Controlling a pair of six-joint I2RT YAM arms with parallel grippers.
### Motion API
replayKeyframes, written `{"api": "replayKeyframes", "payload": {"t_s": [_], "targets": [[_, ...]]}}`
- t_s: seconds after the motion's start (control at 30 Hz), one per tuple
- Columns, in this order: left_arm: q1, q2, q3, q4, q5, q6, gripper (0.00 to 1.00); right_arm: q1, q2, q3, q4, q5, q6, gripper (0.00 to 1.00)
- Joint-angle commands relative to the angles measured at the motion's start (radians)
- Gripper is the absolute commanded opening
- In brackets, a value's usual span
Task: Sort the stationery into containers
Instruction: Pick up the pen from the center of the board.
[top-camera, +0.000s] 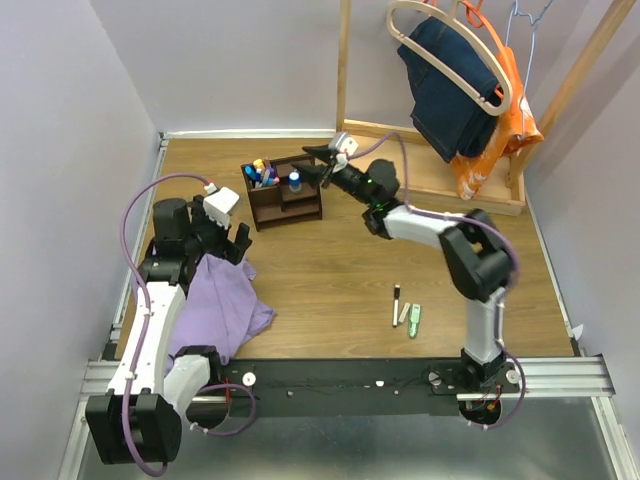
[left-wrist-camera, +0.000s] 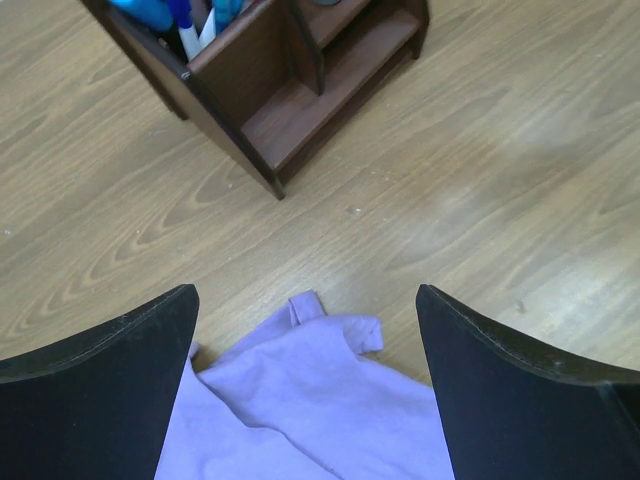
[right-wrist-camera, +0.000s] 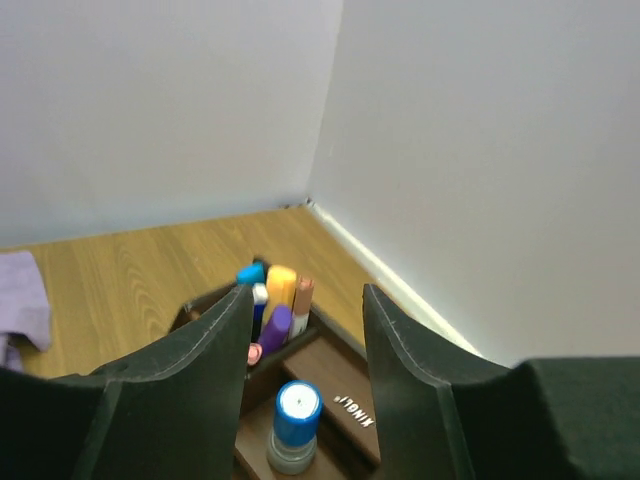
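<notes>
Showing white upside-down lettering (right-wrist-camera: 352, 410), illegible, on organiser (right-wrist-camera: 325, 365) beside blue-capped cylinder (right-wrist-camera: 296, 425).

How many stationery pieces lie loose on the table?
3, side by side at near right: a black pen, a pale pen and a green piece. Others may hide under the purple cloth.

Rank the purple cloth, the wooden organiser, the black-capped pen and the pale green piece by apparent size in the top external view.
1. purple cloth, partly hidden under the left arm
2. wooden organiser
3. black-capped pen and pale green piece: too alike to rank; the pen looks longer, the piece wider.
</notes>
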Motion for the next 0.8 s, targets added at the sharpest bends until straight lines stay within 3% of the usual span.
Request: {"api": "replayKeyframes", "payload": {"t_s": [0.0,0.07,0.2,0.23,0.33,0.43,0.5,0.6,0.63,0.77], "targets": [[-0.005,-0.015,0.113,-0.109,0.124,0.017,0.99,0.003,-0.327,-0.134,-0.317,0.056,-0.065,0.56],[-0.022,-0.007,0.137,-0.158,0.163,0.033,0.99,0.003,-0.503,-0.203,-0.527,0.064,-0.094,0.57],[-0.215,0.008,0.19,-0.296,0.155,0.11,0.99,0.003,-0.761,-0.339,-0.915,0.045,-0.209,0.57],[-0.278,0.015,0.199,-0.313,0.157,0.136,0.99,0.003,-0.798,-0.333,-1.17,0.028,-0.319,0.57],[-0.323,0.036,0.23,-0.347,0.164,0.138,0.99,0.003,-0.869,-0.322,-1.603,-0.042,-0.563,0.56],[-0.323,0.045,0.233,-0.327,0.175,0.116,0.99,0.002,-0.857,-0.313,-1.833,-0.005,-0.637,0.56],[-0.324,0.047,0.22,-0.292,0.178,0.073,0.99,0.003,-0.825,-0.305,-1.875,0.017,-0.613,0.55],[-0.324,0.039,0.219,-0.276,0.143,0.035,0.99,0.003,-0.792,-0.34,-1.753,0.102,-0.333,0.56],[-0.324,0.038,0.222,-0.281,0.134,0.036,0.99,0.0,-0.795,-0.355,-1.664,0.147,-0.135,0.56],[-0.323,0.028,0.239,-0.29,0.088,0.061,0.99,-0.012,-0.745,-0.372,-1.642,0.282,0.217,0.57]]}}
